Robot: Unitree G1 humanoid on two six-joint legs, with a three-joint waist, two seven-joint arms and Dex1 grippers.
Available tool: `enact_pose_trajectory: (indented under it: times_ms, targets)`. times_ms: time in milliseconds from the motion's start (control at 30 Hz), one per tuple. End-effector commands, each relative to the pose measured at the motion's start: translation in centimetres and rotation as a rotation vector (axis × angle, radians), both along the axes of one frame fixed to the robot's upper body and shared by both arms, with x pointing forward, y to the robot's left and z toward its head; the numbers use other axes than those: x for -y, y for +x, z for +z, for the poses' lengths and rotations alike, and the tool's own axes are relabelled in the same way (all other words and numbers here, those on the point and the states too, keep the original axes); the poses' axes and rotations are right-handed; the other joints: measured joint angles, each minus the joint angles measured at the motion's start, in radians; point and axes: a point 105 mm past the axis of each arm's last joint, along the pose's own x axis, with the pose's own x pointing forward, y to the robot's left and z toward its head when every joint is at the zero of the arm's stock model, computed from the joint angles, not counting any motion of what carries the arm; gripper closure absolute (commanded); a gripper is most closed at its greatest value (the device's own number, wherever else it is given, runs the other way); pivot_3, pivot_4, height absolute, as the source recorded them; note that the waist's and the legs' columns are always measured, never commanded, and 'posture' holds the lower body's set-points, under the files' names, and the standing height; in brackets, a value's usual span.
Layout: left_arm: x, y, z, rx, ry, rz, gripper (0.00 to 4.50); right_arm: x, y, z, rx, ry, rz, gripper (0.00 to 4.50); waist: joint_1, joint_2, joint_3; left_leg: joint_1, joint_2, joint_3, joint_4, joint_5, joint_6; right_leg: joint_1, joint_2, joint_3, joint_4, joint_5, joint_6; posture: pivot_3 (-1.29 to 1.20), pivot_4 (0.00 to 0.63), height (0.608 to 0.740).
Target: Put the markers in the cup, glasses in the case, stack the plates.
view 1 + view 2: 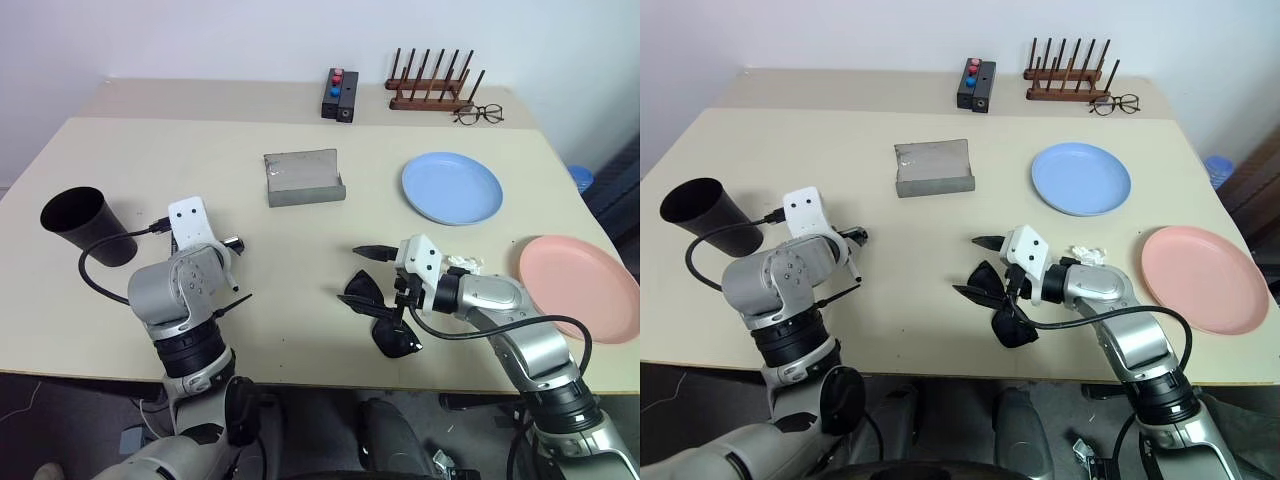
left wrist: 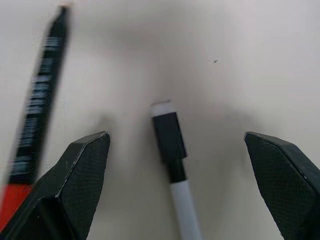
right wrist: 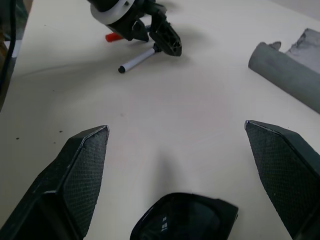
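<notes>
Table [image 1: 300,250], beige. Cup [image 1: 85,225], black, is placed near the left edge, upright. Case [image 1: 304,178], grey, lid open, is set mid-table toward the far edge. Blue plate [image 1: 452,187] is laid right of the case; pink plate [image 1: 580,287] is laid at the right edge, apart from the blue one.

White marker [image 2: 172,160] is seen on the table between the fingers of the left gripper [image 2: 185,195], which are spread wide and hold nothing. Black-and-red marker [image 2: 35,125] is laid just outside one finger [image 2: 82,175].

Sunglasses [image 1: 385,320] are laid near the front edge, just beneath the right gripper [image 3: 180,185], whose fingers are spread fully and hold nothing.

Button box [image 1: 340,95], wooden rack [image 1: 430,85] and clear spectacles [image 1: 478,115] are kept along the far edge.
</notes>
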Motion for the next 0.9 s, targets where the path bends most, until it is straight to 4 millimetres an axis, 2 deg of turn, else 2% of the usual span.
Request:
enact_pose_trajectory:
  times_ms: [33,233,767,900]
  targets:
    - [0.74,0.49,0.56,0.018,-0.012,-0.033,1.43,-0.56,-0.42,1.01,0.050,0.020,0.014,0.00,0.002,0.000,0.000,0.000,0.000,0.000,0.000,0.000,0.000,0.000,0.000,0.000,0.000,0.000,0.000,0.00,0.150,0.740]
    - [1.00,0.23,-0.16,-0.016,-0.021,-0.033,4.47,-0.45,-0.31,1.18,0.053,0.021,0.000,0.00,0.002,0.000,0.000,0.000,0.000,0.000,0.000,0.000,0.000,0.000,0.000,0.000,-0.001,0.000,0.000,0.00,0.150,0.740]
    - [1.06,0.10,-0.04,-0.007,-0.004,-0.066,4.49,-0.85,0.08,1.56,0.054,0.015,0.014,0.00,0.001,0.000,0.000,0.000,0.000,0.000,0.000,0.000,0.000,0.000,0.000,0.000,-0.001,0.000,0.000,0.00,0.150,0.740]
    - [1.52,-0.23,0.20,-0.010,-0.037,-0.095,2.61,-0.93,0.07,1.58,0.054,0.015,0.017,0.00,0.000,0.000,0.000,0.000,0.000,0.000,0.000,0.000,0.000,0.000,0.000,0.000,-0.001,0.000,0.000,0.00,0.150,0.740]
